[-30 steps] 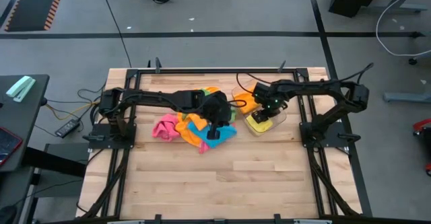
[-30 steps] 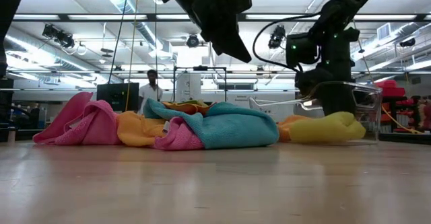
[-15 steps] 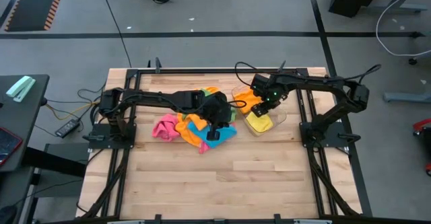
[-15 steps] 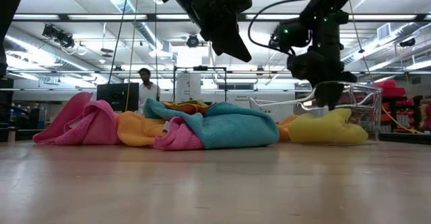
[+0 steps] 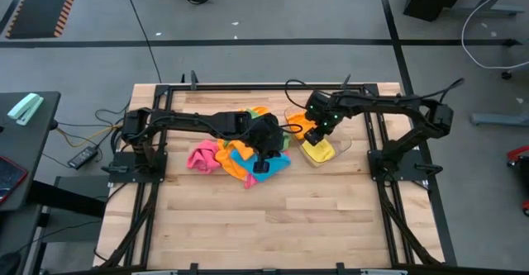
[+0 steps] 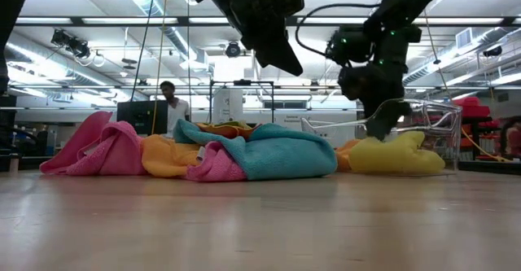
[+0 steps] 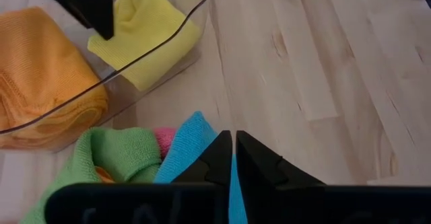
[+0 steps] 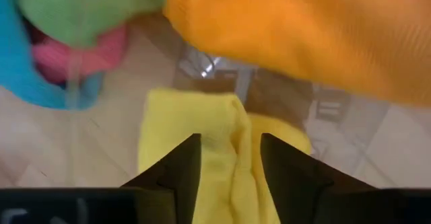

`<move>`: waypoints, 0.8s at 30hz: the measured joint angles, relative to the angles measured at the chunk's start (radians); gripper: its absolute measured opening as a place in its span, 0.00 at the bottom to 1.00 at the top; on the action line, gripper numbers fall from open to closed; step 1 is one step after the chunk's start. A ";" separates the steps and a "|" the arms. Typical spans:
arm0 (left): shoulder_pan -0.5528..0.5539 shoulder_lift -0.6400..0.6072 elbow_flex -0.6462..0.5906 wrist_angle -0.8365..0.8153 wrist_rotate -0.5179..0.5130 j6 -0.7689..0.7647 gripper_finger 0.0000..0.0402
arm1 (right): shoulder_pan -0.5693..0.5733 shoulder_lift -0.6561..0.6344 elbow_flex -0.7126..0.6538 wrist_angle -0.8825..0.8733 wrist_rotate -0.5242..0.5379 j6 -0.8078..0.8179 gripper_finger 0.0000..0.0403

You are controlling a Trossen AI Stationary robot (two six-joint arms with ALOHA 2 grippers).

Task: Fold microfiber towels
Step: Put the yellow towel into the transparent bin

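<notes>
We see the left arm stretched from its base at the table's left edge toward the middle, its wrist bent down so that the left gripper [image 5: 261, 161] hangs just above the loose heap of microfiber towels [image 5: 235, 154]; in its wrist view the two dark fingers [image 7: 217, 158] stand almost together with only a thin slit between them, gripping nothing, above the blue towel [image 7: 194, 146]. The right arm reaches in from the right edge, elbow raised, and the right gripper [image 5: 319, 129] points down over the clear plastic tray [image 5: 341, 145]; its jaws stand apart and empty, directly above the folded yellow towel [image 8: 202, 150] that lies in the tray. A folded orange towel [image 7: 40, 83] lies in the same tray, beside the yellow one on its far side. The heap of pink, orange, green and blue cloths sits crumpled near the table's centre, just left of the tray. The surface is a pale wooden table [image 5: 273, 225] framed by dark rails. Beyond it, the low view shows a bright workshop with ceiling lights, and a person [image 6: 169, 108] stands far behind the heap.
</notes>
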 joint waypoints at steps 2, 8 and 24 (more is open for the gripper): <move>0.002 0.000 0.000 0.000 0.000 0.001 0.05 | -0.001 0.000 -0.025 0.003 -0.011 0.008 0.36; 0.003 0.000 0.000 0.001 0.000 0.002 0.01 | 0.029 0.000 -0.067 0.033 -0.037 0.004 0.30; 0.003 0.000 0.000 -0.004 0.000 0.001 0.02 | 0.038 -0.025 -0.055 -0.059 -0.090 0.087 0.02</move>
